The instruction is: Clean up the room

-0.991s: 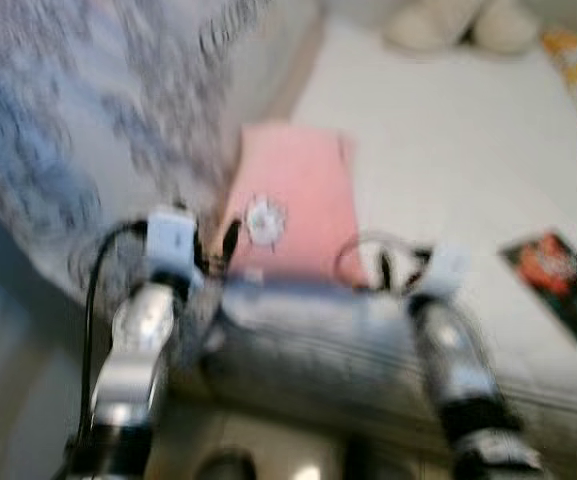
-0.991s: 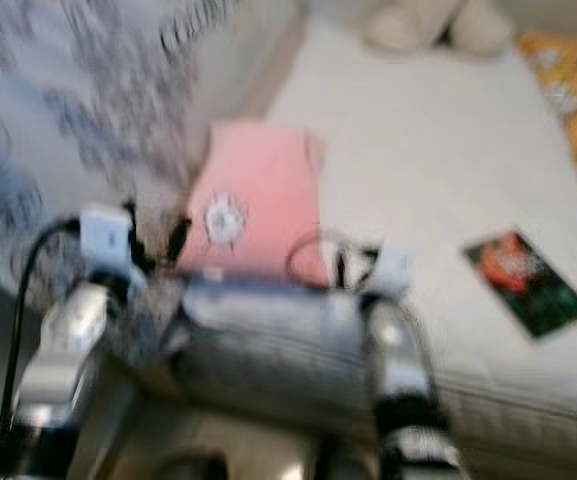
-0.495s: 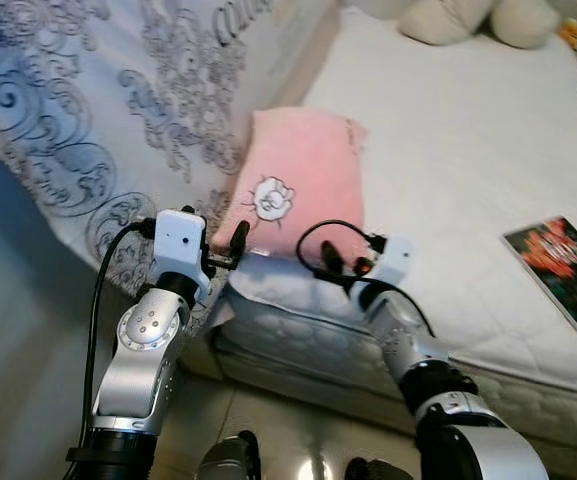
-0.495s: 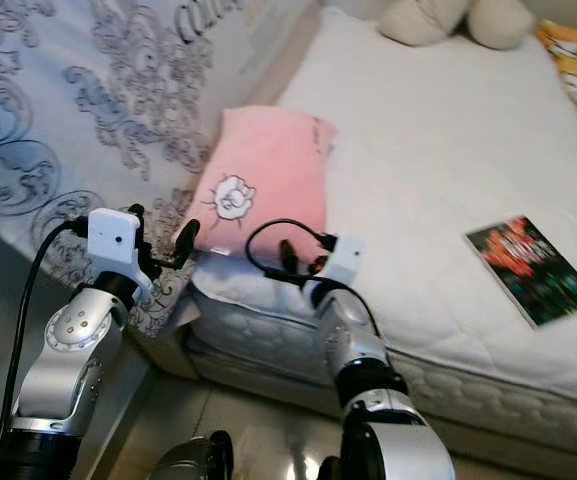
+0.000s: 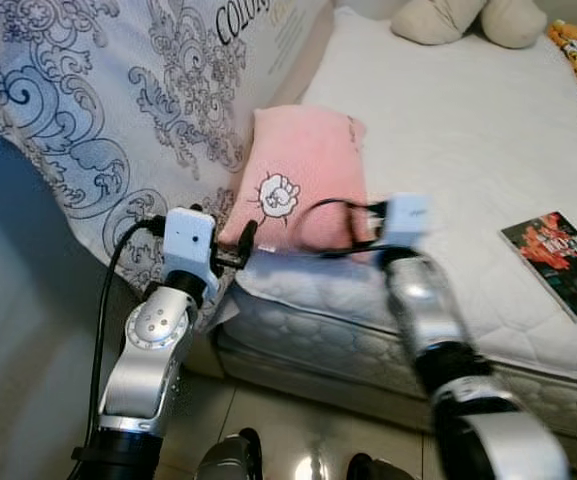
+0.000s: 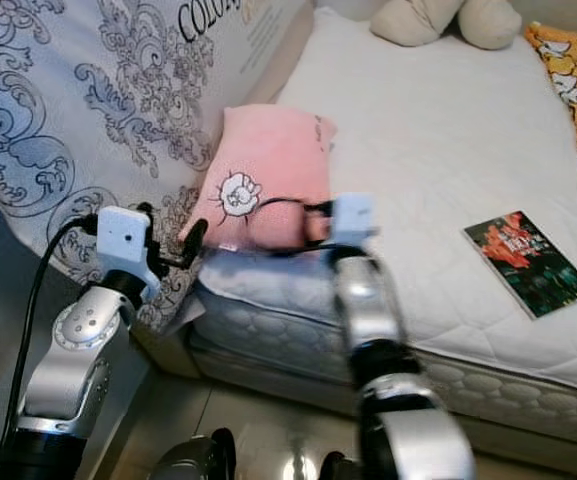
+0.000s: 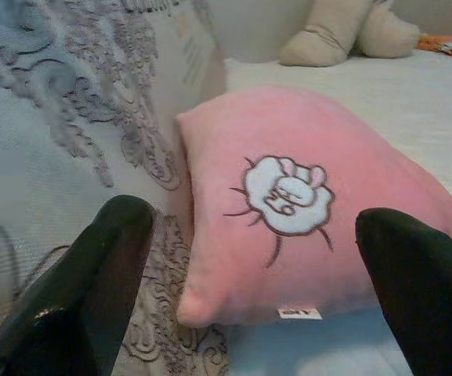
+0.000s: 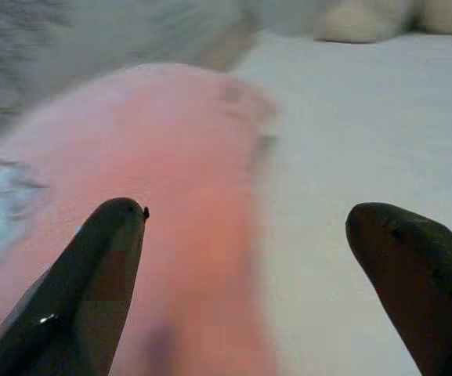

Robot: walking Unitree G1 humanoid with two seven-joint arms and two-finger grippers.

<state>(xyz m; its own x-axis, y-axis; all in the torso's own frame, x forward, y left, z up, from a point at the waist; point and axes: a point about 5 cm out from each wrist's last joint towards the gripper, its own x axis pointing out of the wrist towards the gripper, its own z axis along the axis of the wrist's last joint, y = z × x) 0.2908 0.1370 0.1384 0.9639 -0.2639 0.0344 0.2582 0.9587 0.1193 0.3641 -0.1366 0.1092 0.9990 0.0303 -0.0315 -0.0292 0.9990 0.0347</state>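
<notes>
The pink pillow (image 5: 303, 180) was seen lying at the near left corner of the bed (image 5: 448, 140), its cartoon print turned toward the robot and its left side pressed against the patterned bedspread (image 5: 88, 110) that hung beside it. Compared with half a second earlier, the right arm had been moved only slightly, though blurred in motion, and the right gripper (image 8: 249, 258) was still beside the pillow's right side at the mattress edge. The left gripper (image 7: 241, 258) had been kept just short of the pillow's near left corner. Both sets of jaws were held wide open and nothing was gripped by either; in each wrist view the pillow was framed between the two black fingers. From this it was judged that a two-sided grasp of the pillow was being prepared as the first step of tidying, and that closure had not yet been made.

Little room was left on the pillow's left, where the bedspread crowded it, and the mattress edge lay directly beneath both wrists. Open mattress was available to the right and beyond. A book (image 5: 560, 262) lay well apart near the bed's right edge, and a plush toy (image 5: 468, 20) rested at the far end.
</notes>
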